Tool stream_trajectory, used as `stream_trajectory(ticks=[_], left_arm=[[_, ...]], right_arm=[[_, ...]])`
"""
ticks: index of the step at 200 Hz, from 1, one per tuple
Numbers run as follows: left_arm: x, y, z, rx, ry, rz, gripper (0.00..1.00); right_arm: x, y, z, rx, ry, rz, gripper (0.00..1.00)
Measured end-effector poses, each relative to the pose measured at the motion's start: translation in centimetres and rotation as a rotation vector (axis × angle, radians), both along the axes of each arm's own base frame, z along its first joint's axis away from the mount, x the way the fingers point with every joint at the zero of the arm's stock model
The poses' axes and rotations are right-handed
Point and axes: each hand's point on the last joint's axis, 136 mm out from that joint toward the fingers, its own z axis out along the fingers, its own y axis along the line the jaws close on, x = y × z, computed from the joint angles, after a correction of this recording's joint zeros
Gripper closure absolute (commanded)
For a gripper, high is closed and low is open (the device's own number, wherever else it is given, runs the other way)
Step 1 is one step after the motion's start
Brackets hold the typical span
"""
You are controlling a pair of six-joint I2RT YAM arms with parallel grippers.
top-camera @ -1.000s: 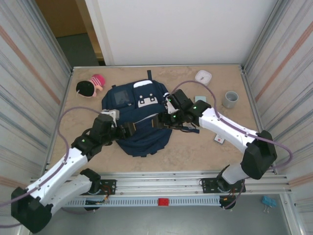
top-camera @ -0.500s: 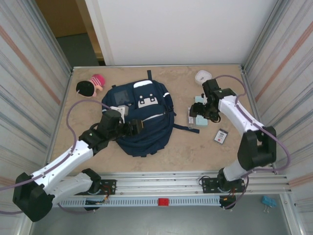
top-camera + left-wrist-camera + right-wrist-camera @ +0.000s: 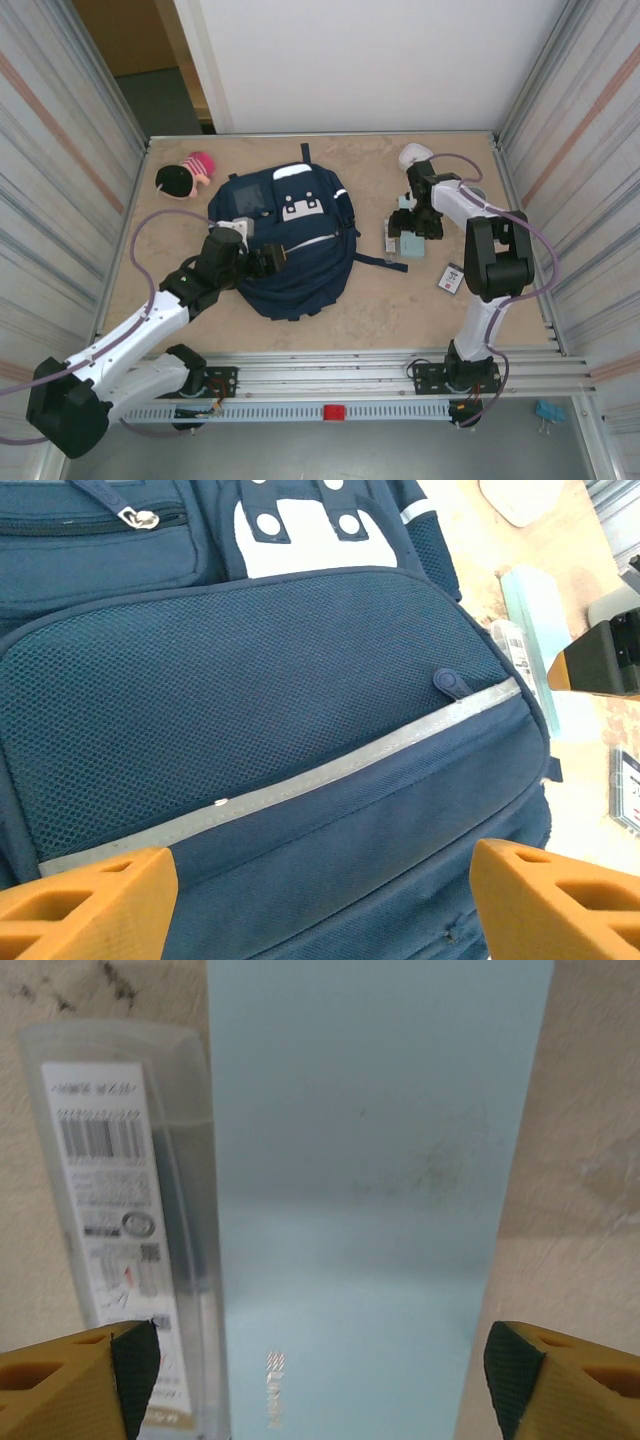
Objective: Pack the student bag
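Orange-fingered left pincer point(image 3: 320, 885) gapes wide above the student bag point(image 3: 250, 700); right pincer point(image 3: 320, 1360) gapes over a pale blue box point(image 3: 370, 1160).

Bare table point(image 3: 400, 315) lies open just nearside of the student bag point(image 3: 300, 250).

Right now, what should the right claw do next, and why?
Probably lower and close on the light blue box: the right gripper hangs open right above it, a finger on each side, holding nothing.
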Motion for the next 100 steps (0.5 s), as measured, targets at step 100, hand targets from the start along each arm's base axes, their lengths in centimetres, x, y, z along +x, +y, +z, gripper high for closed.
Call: stream_trajectory(ticks=[100], left_arm=[[1.0,0.3,-1.1,0.01,0.027,0.023,0.23]], right_arm=[[3.7,-1.6,-0.2,-0.048,-0.062,0.008,0.11]])
